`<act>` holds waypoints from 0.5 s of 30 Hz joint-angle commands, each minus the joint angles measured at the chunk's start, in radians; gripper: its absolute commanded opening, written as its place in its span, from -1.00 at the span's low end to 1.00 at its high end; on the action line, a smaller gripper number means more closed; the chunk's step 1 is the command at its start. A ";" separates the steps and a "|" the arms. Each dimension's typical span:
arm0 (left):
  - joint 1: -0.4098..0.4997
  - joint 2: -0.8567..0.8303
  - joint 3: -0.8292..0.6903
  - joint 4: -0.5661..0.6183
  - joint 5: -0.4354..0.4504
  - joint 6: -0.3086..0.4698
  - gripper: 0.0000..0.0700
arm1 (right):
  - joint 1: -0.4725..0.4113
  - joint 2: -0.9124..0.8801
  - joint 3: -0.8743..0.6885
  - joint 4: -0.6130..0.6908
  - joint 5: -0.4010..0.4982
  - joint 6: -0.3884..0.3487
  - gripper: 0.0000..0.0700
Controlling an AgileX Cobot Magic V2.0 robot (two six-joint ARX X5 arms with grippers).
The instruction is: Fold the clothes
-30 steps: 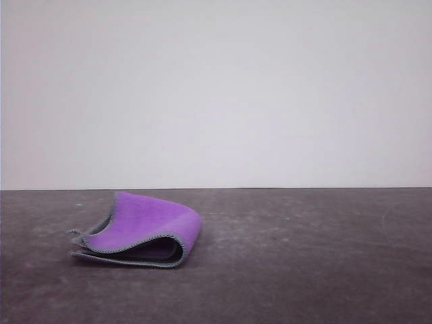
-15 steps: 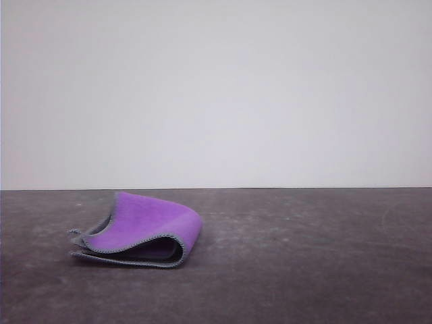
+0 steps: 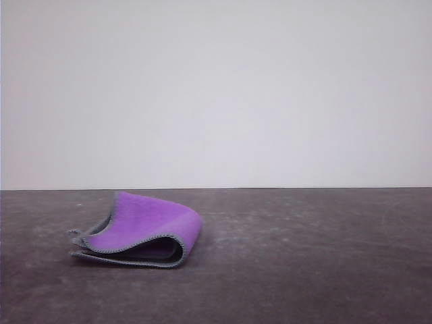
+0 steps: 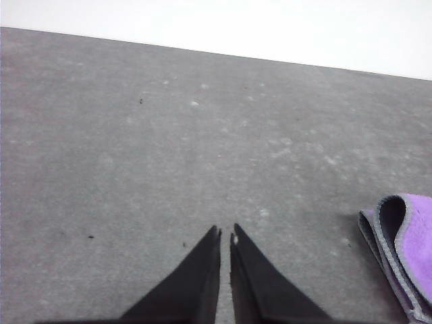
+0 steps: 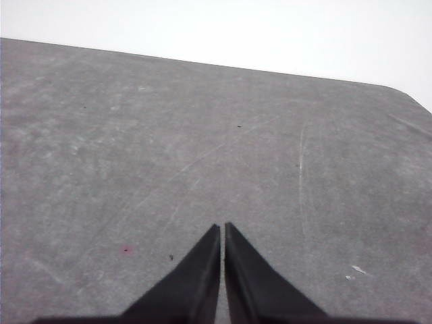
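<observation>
The clothes [image 3: 145, 228] lie folded over on the dark table, left of centre in the front view, purple face outward with grey stitched edging and a dark inner layer. In the left wrist view the cloth's folded edge [image 4: 403, 250] shows off to one side of my left gripper [image 4: 225, 233], which is shut with nothing in it and apart from the cloth. My right gripper [image 5: 222, 227] is shut too, over bare table with nothing between its fingers.
The dark grey table [image 3: 304, 256] is scuffed and stretches back to a plain white wall [image 3: 216, 94]. Its far edge and a rounded corner [image 5: 405, 94] appear in the right wrist view. A small reddish mark [image 5: 127, 250] lies on the surface.
</observation>
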 commanded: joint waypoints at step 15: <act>0.002 -0.001 -0.009 -0.027 0.001 -0.001 -0.95 | 0.002 0.000 -0.004 0.013 0.001 0.013 -0.98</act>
